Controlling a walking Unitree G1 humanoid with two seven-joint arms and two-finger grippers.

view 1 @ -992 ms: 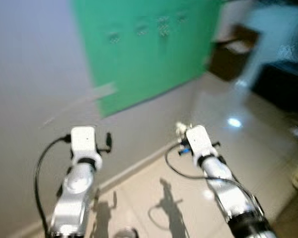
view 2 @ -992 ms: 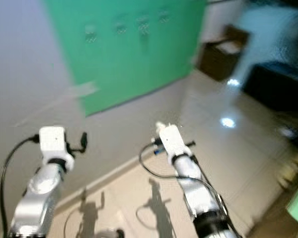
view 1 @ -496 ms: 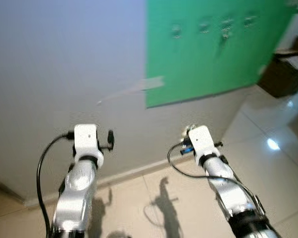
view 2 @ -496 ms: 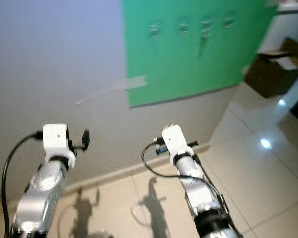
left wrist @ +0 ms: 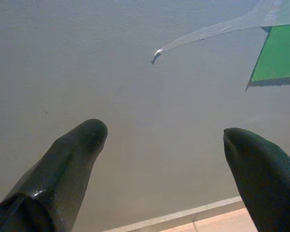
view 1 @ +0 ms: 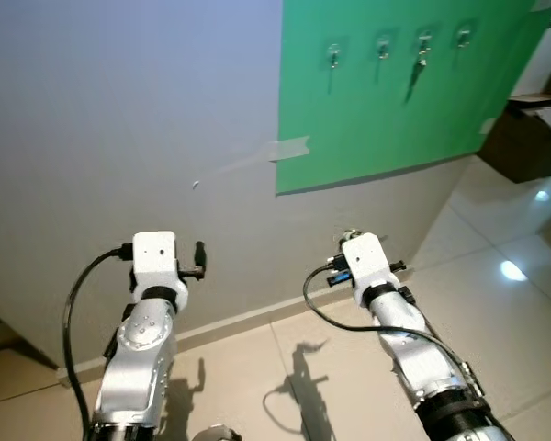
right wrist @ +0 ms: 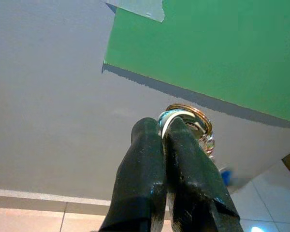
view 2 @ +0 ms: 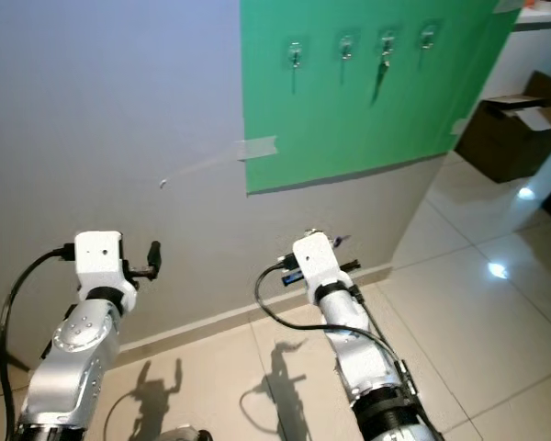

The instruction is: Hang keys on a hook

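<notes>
A green panel (view 1: 395, 101) on the grey wall carries a row of several small hooks (view 1: 333, 53) near its top. A key (view 1: 421, 61) hangs from the third one. My right gripper (right wrist: 164, 128) is shut on a key ring (right wrist: 191, 118), whose gold and silver loops stick out past the black fingertips. That arm (view 1: 390, 308) is held out low in front of the wall, well below the hooks. My left gripper (left wrist: 164, 140) is open with nothing between its fingers (left wrist: 70, 166), facing the bare grey wall.
A strip of tape (view 1: 289, 148) runs off the green panel's left edge. A brown cardboard box (view 1: 531, 124) stands on the glossy tiled floor (view 1: 496, 266) at the right. A white skirting (view 1: 248, 317) lines the wall's foot.
The camera has swung and steadied, so the green panel and hooks now sit sharper and slightly further right. Both arms have swung with the camera, the right still shut on the key ring.
</notes>
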